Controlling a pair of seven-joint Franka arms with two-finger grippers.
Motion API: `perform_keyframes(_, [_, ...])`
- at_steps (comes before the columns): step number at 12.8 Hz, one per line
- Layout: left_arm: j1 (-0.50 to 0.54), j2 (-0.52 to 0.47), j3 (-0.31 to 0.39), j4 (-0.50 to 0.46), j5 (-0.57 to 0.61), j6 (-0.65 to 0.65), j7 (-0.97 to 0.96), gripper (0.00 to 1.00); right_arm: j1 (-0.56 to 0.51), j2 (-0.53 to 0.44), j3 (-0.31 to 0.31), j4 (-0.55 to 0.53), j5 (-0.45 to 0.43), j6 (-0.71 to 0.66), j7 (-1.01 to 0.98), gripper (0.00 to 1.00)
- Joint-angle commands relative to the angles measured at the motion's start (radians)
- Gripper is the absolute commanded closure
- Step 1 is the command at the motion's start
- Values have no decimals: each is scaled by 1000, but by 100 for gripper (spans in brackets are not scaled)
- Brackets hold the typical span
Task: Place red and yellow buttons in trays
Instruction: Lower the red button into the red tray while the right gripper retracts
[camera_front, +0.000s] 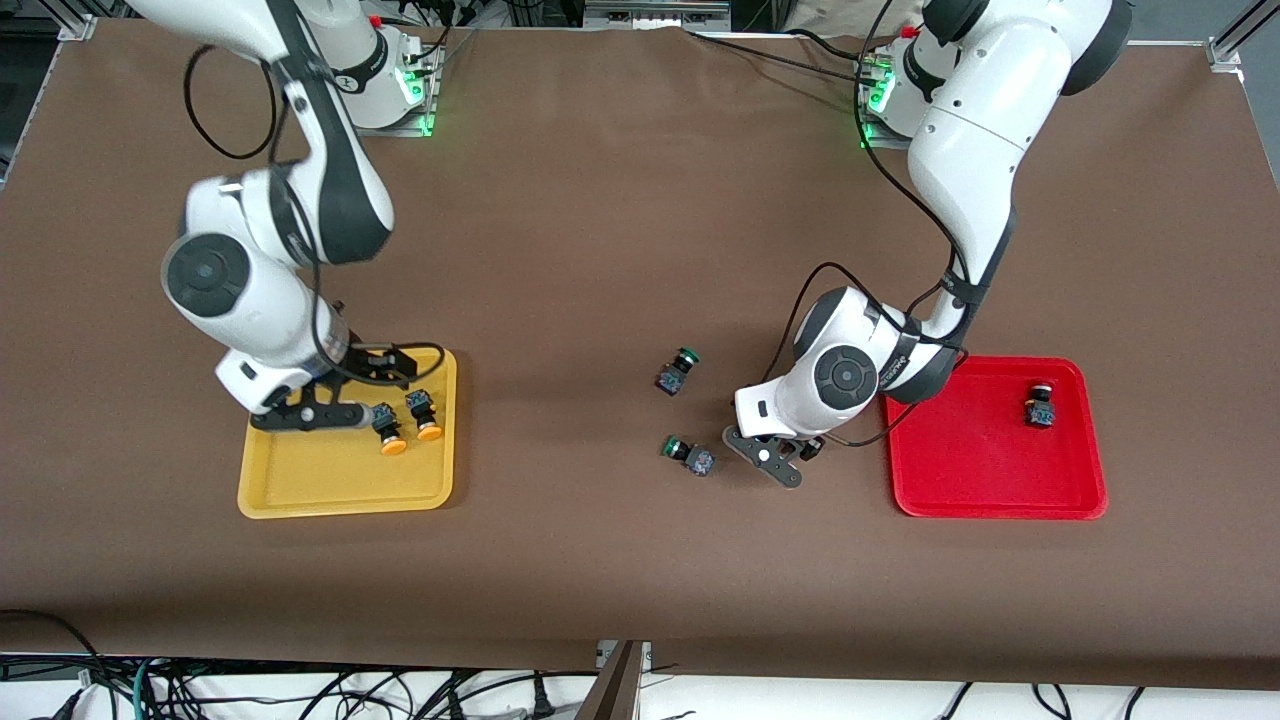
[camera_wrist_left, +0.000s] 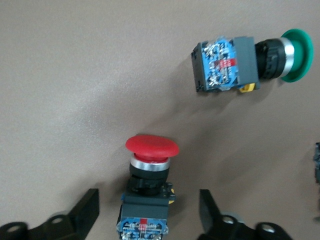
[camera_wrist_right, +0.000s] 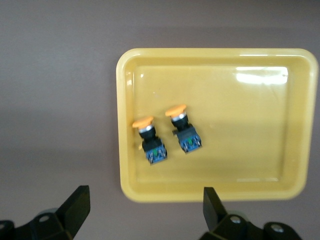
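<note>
Between the two trays, left gripper (camera_front: 779, 462) straddles a red button (camera_wrist_left: 150, 172) on the table, fingers apart, not touching. Right gripper (camera_front: 345, 400) hangs open over yellow tray (camera_front: 340, 495) holding both yellow buttons (camera_front: 408, 420). Another red button (camera_front: 1040, 408) lies in red tray (camera_front: 990, 500).

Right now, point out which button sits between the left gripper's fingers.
The red-capped button on the bare table, between the open fingers of the left gripper. The green-capped button lies apart from them.

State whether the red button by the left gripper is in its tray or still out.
Out: the red button lies on the brown table, between the left gripper fingers.
</note>
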Motion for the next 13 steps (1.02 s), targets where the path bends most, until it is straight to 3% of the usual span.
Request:
perform_keyframes(1, [-3, -4, 7, -2, 17, -1, 10, 91, -4, -217, -11, -56, 1, -156, 4, 0])
perform_keyframes(2, [8, -12, 6, 4, 16, -10, 3, 100, -4, -264, -18, -53, -7, -201, -1, 0])
perform_keyframes(6, [137, -148, 4, -1, 1, -197, 10, 100, -118, -327, -1, -42, -12, -292, -101, 0])
perform_keyframes(8, [215, -214, 4, -22, 2, -300, 18, 100, -253, -348, 118, -42, -12, -319, -113, 0])
perform_keyframes(11, [325, -312, 6, -170, 5, -290, 18, 100, -269, -356, 150, -25, -15, -319, -111, 0])
perform_keyframes(13, [401, -337, 6, -272, 7, -200, 18, 100, -267, -345, 150, 13, -13, -321, -114, 0])
